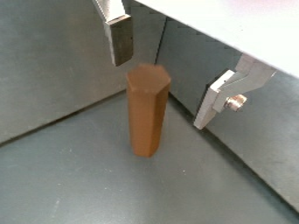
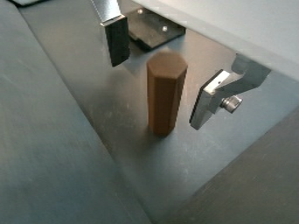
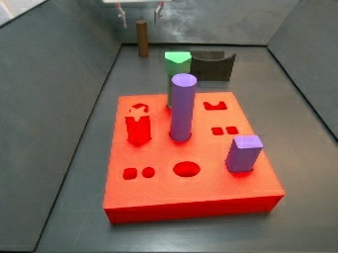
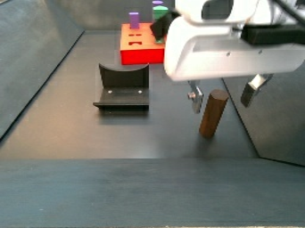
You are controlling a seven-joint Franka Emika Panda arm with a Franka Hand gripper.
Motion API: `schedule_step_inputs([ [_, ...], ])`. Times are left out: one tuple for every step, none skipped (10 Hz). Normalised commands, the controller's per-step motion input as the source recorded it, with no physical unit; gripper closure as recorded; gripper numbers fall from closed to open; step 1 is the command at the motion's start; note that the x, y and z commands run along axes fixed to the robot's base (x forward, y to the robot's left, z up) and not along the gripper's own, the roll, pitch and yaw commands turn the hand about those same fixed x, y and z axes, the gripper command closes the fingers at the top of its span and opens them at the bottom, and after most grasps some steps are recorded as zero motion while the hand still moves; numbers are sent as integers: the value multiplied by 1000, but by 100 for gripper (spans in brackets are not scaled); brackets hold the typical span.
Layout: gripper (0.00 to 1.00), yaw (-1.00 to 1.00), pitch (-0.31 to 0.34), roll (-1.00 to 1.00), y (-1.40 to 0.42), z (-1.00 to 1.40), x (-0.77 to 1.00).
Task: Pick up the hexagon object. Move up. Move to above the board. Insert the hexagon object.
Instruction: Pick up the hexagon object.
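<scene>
Both wrist views: gripper [image 1: 176, 77] [image 2: 163, 77] spread wide, grasping nothing, poised over the hexagon [image 1: 147, 111] [image 2: 166, 93], which stands upright on the grey floor. One finger [image 1: 119, 40] hangs just above and beside the bar's top; the opposite finger [image 1: 219, 98] sits apart on the other side, level with the upper part. No contact visible. Judged as the first step, picking up, with the grasp not yet made. Next move calls for lowering so both pads straddle the upper bar, then closing on opposite flats. In a wrist view, fixture [image 2: 153, 30] peeks in beyond the bar.

Side view from the board end: board [image 3: 138, 191] large and near; hexagon [image 3: 142, 38] far off at the back, under the gripper [image 3: 140, 12], well apart from the board. On the board, a tall purple cylinder [image 3: 181, 106], a purple block [image 3: 243, 153], a red piece [image 3: 137, 128]. Green prism [image 3: 177, 58] also on the board, fixture [image 3: 215, 65] lying between hexagon and board, so the carry needs height to clear them and the cylinder.

Side view from behind the arm: gripper [image 4: 224, 94] hanging over the hexagon [image 4: 213, 114], fingers either side of its top; fixture [image 4: 123, 86] to the left, board [image 4: 141, 43] far.
</scene>
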Motion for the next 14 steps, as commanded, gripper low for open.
schedule_step_inputs([
  [0, 100, -66, -3, -103, -309, -89],
  [0, 106, -21, 6, -120, -126, 0],
  [0, 120, 0, 26, -209, -194, 0],
  [0, 0, 0, 0, 0, 0, 0],
  [100, 0, 0, 0, 0, 0, 0],
  [100, 0, 0, 0, 0, 0, 0],
  [100, 0, 0, 0, 0, 0, 0],
  [100, 0, 0, 0, 0, 0, 0],
  [100, 0, 0, 0, 0, 0, 0],
  [100, 0, 0, 0, 0, 0, 0],
  [100, 0, 0, 0, 0, 0, 0],
  [100, 0, 0, 0, 0, 0, 0],
  [100, 0, 0, 0, 0, 0, 0],
  [100, 0, 0, 0, 0, 0, 0],
])
